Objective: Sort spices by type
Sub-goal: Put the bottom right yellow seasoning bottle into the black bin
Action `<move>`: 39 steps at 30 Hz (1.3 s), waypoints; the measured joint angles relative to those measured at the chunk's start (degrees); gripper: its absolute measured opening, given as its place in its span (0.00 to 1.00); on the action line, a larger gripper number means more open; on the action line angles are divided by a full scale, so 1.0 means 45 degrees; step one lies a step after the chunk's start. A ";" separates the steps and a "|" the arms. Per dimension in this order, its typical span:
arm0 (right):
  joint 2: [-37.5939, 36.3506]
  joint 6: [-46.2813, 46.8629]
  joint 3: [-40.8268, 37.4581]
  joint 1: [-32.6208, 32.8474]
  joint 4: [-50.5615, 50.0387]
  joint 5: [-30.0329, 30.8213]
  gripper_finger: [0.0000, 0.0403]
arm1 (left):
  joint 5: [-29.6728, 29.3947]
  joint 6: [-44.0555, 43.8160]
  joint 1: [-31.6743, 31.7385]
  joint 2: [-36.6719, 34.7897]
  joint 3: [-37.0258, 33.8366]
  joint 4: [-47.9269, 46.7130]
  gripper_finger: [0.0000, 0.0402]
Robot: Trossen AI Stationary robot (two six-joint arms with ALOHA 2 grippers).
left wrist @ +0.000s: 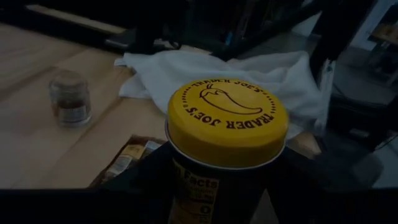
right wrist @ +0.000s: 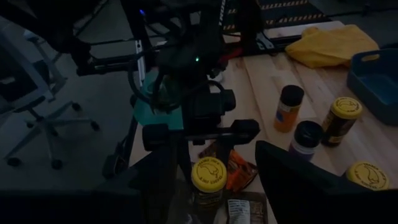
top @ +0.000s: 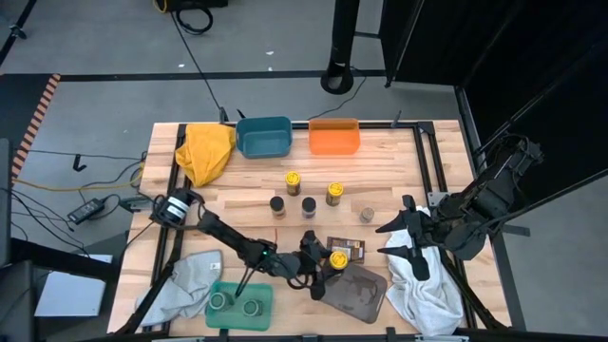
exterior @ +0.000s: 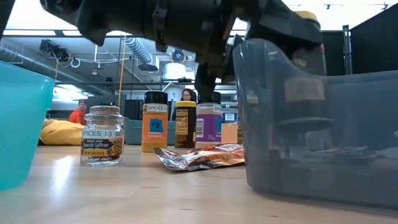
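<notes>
My left gripper (top: 332,259) is shut on a spice jar with a yellow lid (left wrist: 227,121), held upright over the far left corner of the grey tray (top: 366,296). Two packets (top: 345,247) lie flat beside it. Several more jars stand upright mid-table: yellow lids (top: 293,180) (top: 333,194), dark lids (top: 277,205) (top: 309,206), and a clear one (top: 367,216). Two grey-lidded jars (top: 236,304) stand in the green tray (top: 217,315). My right gripper (top: 399,237) hangs open above the white cloth (top: 427,290), holding nothing. My left gripper pinches the jar's dark body just under the yellow lid (left wrist: 193,186), one finger (left wrist: 140,180) on each side. The fingers come in nearly level from the table's left. The jar (right wrist: 208,177) stays upright, lid up, lifted off the table.
A blue bin (top: 263,136) and an orange bin (top: 333,136) stand at the far edge, with a yellow cloth (top: 206,150) to their left. A grey cloth (top: 185,280) lies at the near left. People show in the room beyond the table.
</notes>
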 joint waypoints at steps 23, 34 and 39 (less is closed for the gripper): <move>0.0000 -0.0053 -0.0003 -0.0028 -0.0591 0.0000 0.56 | -0.0426 0.0706 0.0008 0.0167 0.0005 -0.0100 0.62; 0.0000 -0.0142 -0.0005 -0.0027 -0.0835 0.0000 0.56 | -0.0427 0.0714 0.0024 0.0162 0.0005 -0.0097 0.72; 0.0000 -0.0151 -0.0005 -0.0029 -0.0840 0.0000 0.56 | -0.0427 0.0714 0.0024 0.0162 0.0005 -0.0112 0.77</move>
